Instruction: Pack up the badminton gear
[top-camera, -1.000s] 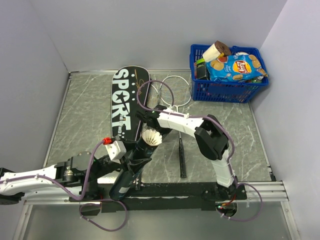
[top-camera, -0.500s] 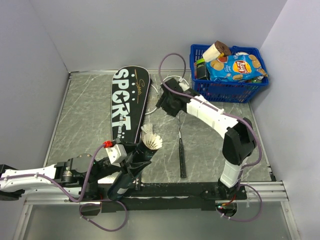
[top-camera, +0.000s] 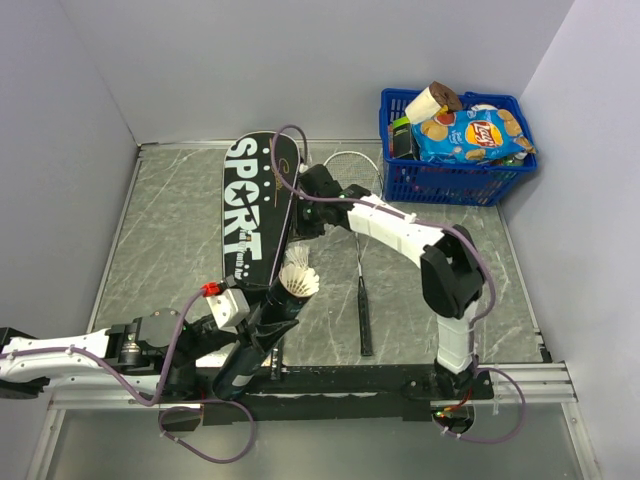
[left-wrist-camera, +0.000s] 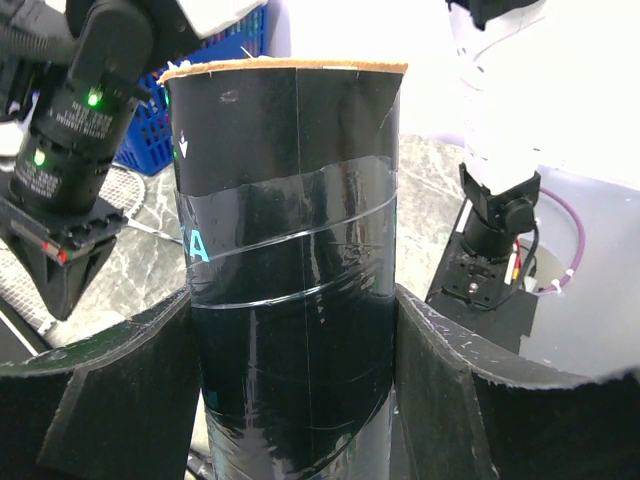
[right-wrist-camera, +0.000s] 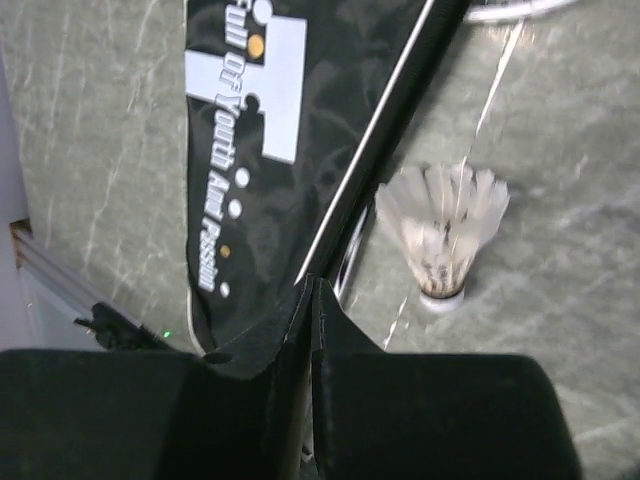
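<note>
A grey marble-patterned table (top-camera: 170, 220) sits between plain pale walls. The black racket cover (top-camera: 252, 215) lies left of centre in the top view. It is long and racket-shaped, with "SPORT" in big white letters and thin white piping along its edge. The right claw (right-wrist-camera: 312, 295) is shut and empty above that piped edge.

At the lower left, the left claw (left-wrist-camera: 295, 330) holds the tube (top-camera: 262, 340) between widely spread fingers (left-wrist-camera: 120, 385). The tube is glossy black with teal print and a tan rim. A white feather shuttlecock (top-camera: 301, 284) sits at its open mouth. A second shuttlecock (right-wrist-camera: 445, 235) lies on the table just beside the cover.

The rackets (top-camera: 363, 315) lie at centre, with thin silver heads toward the top and a black handle toward the bottom. A blue basket (top-camera: 455, 185) of snack packets stands at the upper right.
</note>
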